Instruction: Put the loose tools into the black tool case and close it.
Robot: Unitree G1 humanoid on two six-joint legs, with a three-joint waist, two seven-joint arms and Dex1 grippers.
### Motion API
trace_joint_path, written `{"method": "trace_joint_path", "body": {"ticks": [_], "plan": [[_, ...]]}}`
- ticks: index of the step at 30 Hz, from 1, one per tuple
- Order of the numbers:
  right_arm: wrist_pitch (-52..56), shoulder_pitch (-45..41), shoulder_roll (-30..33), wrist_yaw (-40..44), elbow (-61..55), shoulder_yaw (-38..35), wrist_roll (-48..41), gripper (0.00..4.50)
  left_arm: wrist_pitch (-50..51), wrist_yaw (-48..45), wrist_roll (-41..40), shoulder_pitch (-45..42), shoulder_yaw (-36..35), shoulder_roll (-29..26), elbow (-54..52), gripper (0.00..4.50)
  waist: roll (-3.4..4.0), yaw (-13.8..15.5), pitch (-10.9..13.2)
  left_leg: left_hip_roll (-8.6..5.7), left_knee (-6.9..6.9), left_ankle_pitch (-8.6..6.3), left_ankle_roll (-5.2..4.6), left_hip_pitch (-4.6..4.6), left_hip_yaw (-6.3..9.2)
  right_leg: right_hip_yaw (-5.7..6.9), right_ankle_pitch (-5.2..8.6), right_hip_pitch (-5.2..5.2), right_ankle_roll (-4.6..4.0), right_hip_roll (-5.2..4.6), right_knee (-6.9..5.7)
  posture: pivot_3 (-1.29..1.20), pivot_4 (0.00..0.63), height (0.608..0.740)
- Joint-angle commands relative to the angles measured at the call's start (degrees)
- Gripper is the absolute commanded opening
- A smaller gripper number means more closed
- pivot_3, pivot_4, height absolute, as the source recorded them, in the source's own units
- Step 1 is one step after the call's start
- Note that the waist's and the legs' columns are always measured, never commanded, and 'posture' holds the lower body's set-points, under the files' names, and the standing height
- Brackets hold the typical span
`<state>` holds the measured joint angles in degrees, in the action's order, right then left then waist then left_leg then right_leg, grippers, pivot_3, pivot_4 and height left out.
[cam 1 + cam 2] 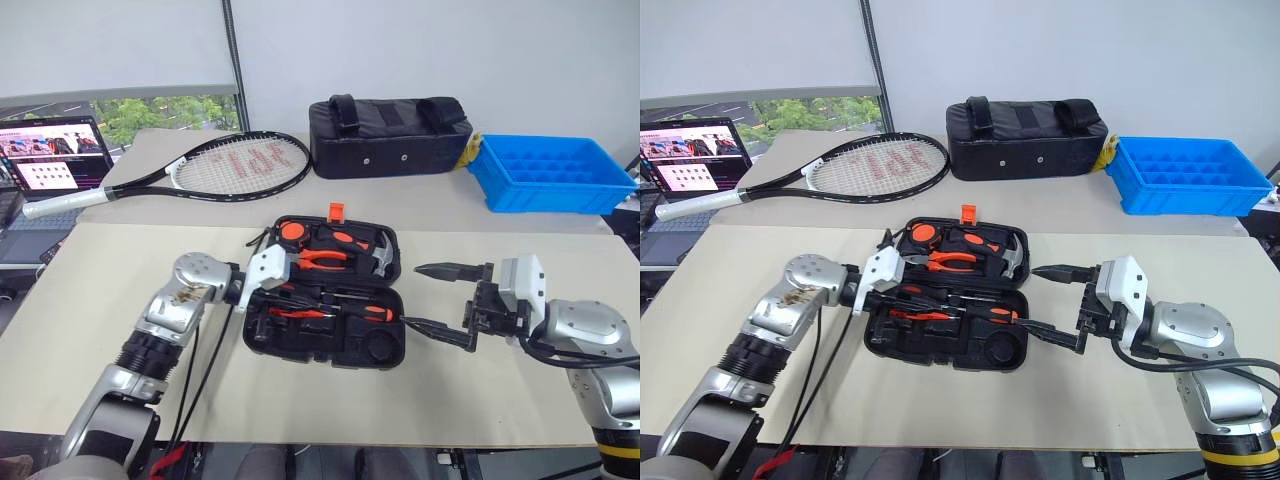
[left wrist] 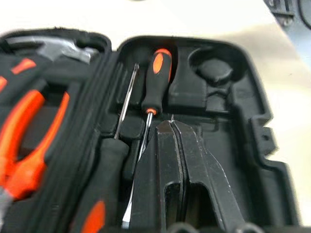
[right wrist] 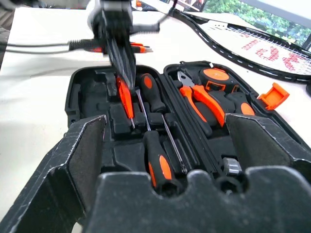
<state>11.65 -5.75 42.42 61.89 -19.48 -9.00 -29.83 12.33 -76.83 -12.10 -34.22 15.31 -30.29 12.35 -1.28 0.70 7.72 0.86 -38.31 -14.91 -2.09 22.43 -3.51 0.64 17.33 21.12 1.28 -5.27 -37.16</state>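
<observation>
The black tool case (image 1: 385,350) lies open in the middle of the table, its orange latch (image 1: 337,211) at the far edge. Two orange-and-black screwdrivers (image 3: 151,92) (image 3: 158,162) rest in the near half's recesses, and a slim red tool (image 3: 126,99) lies beside them. Pliers (image 1: 318,259) and a hammer (image 1: 380,257) sit in the lid half. My left gripper (image 3: 127,77) hangs over the near half, shut, with nothing showing between its fingers (image 2: 160,160). Its tips are right above the red tool's handle; I cannot tell if they touch. My right gripper (image 1: 432,298) stands open just right of the case.
A tennis racket (image 1: 235,165) lies at the back left. A black fabric bag (image 1: 390,135) and a blue bin (image 1: 550,175) stand at the back right. A laptop (image 1: 55,155) sits at the far left edge.
</observation>
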Motion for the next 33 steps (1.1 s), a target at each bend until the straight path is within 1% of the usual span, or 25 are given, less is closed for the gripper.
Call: {"method": "trace_joint_path", "body": {"ticks": [1,3,8,10,13,16,18,19,21,23,24,26,27,29,30,33], "plan": [[-0.02,-0.69,0.52,-0.63,-1.6,-0.65,-0.31,4.5,-4.6,-0.71,3.9,-1.71,3.04,0.53,4.58,0.03,0.0,-0.02,0.0,0.0,0.0,0.0,0.0,0.0,0.0,0.0,0.0,0.0,0.0,0.0,0.0,0.0,0.15,0.729],[0.02,-0.73,0.52,-0.84,-1.7,-0.66,-0.26,4.5,-7.42,0.42,7.03,-2.36,4.77,1.04,8.05,0.03,0.0,-0.05,0.0,0.0,0.0,0.0,0.0,-0.01,-0.01,0.0,0.0,0.0,0.0,0.02,0.0,0.0,0.15,0.729],[0.15,-0.31,0.77,-1.16,-2.13,-1.01,-0.45,4.5,-14.04,3.93,11.76,-4.02,6.27,2.15,16.32,0.03,0.11,0.2,-0.06,-0.01,0.0,0.0,0.0,-0.2,0.0,0.0,0.0,-0.21,0.0,-0.04,0.01,0.0,0.15,0.729],[-0.05,-0.21,0.77,-1.13,-2.0,-0.97,-0.29,4.5,-15.91,4.17,11.95,-4.03,6.13,2.29,17.52,0.03,0.1,0.21,-0.06,-0.01,-0.06,0.01,-0.01,-0.42,0.02,0.02,0.0,-0.51,0.01,-0.05,0.02,0.0,0.15,0.729],[-0.19,-0.05,0.55,-1.24,-2.15,-0.9,-0.29,4.5,-14.32,4.04,7.47,-3.46,2.98,3.43,14.35,0.03,0.1,-0.04,-0.06,0.01,-0.07,0.03,-0.06,-0.82,0.03,-0.02,-0.03,-0.94,0.05,-0.13,0.04,0.0,0.15,0.729],[-0.31,-0.12,0.37,-1.13,-2.02,-0.55,-0.24,4.5,-6.53,5.86,-2.55,-3.7,-4.52,5.28,5.34,0.03,0.09,-0.13,-0.04,0.02,-0.07,0.15,-0.13,-0.77,0.03,-0.05,-0.21,-0.86,0.1,-0.21,0.04,0.0,0.15,0.729],[-0.29,-0.4,0.22,-0.92,-1.84,-0.27,-0.43,4.5,-0.86,7.13,-7.35,-3.59,-8.29,4.96,-0.43,0.53,0.05,-0.15,-0.01,0.02,-0.1,0.2,-0.14,-0.48,0.08,-0.02,-0.26,-0.65,0.14,-0.23,0.05,0.0,0.15,0.729],[-0.31,-0.59,0.15,-0.82,-1.74,-0.12,-0.47,4.5,1.01,7.73,-8.28,-3.2,-9.37,4.28,-2.69,0.68,0.05,-0.15,-0.01,0.02,-0.12,0.22,-0.13,-0.32,0.1,-0.01,-0.28,-0.49,0.15,-0.22,0.04,0.0,0.15,0.729],[-0.29,-1.05,-0.06,-0.71,-1.6,0.3,-0.65,4.5,3.87,10.53,-9.26,-2.38,-12.15,2.52,-6.94,1.45,0.06,-0.35,-0.01,0.01,-0.1,0.2,-0.15,-0.2,0.11,-0.02,-0.28,-0.35,0.16,-0.21,0.04,0.0,0.15,0.729],[-0.16,-2.1,-0.61,-0.8,-1.35,0.97,-1.08,4.5,6.47,16.19,-7.87,-1.41,-16.38,-0.69,-8.94,2.14,0.06,-0.6,-0.02,0.02,-0.04,0.2,-0.15,-0.18,0.11,-0.04,-0.28,-0.29,0.16,-0.14,0.06,0.0,0.15,0.729],[-0.05,-2.42,-0.77,-0.8,-1.26,1.15,-1.3,4.5,7.13,18.3,-7.07,-1.05,-17.5,-1.72,-9.23,2.59,0.06,-0.75,-0.02,0.02,-0.02,0.2,-0.15,-0.16,0.11,-0.05,-0.28,-0.26,0.16,-0.12,0.06,0.0,0.15,0.729],[-0.14,-3.66,-1.64,-0.65,-0.95,1.93,-1.75,4.5,5.85,24.87,-3.3,1.91,-21.15,-4.78,-7.37,3.26,0.07,-1.05,-0.02,0.01,0.05,0.2,-0.16,-0.1,0.1,-0.08,-0.28,-0.12,0.16,-0.11,0.07,0.0,0.15,0.729],[-0.14,-4.08,-2.01,-0.64,-0.82,2.16,-1.86,4.5,5.7,27.35,-2.21,2.87,-22.23,-5.56,-6.67,3.69,0.07,-1.25,-0.01,0.01,0.09,0.2,-0.16,-0.11,0.09,-0.11,-0.28,-0.09,0.15,-0.11,0.07,0.0,0.15,0.729],[0.67,-5.74,-3.25,-0.82,-0.34,2.77,-2.93,4.5,6.12,33.55,0.23,6.43,-25.14,-6.95,-6.07,4.36,0.06,-1.34,-0.01,0.0,0.15,0.19,-0.16,-0.13,0.1,-0.11,-0.28,-0.08,0.16,-0.13,0.08,0.0,0.15,0.729],[1.1,-6.72,-3.91,-0.73,-0.1,2.97,-3.72,4.5,7.38,35.74,0.39,8.46,-26.68,-7.16,-7.1,4.45,0.06,-1.31,-0.01,0.0,0.15,0.19,-0.15,-0.13,0.1,-0.12,-0.28,-0.08,0.16,-0.15,0.1,0.0,0.15,0.729],[2.2,-9.98,-5.86,-0.49,0.97,3.23,-6.13,4.5,12.56,42.2,-0.19,14.1,-31.34,-6.3,-12.33,4.45,0.02,-1.27,0.02,-0.04,0.16,0.18,-0.15,-0.08,0.1,-0.06,-0.29,-0.04,0.17,-0.31,0.09,0.0,0.15,0.729]]}}
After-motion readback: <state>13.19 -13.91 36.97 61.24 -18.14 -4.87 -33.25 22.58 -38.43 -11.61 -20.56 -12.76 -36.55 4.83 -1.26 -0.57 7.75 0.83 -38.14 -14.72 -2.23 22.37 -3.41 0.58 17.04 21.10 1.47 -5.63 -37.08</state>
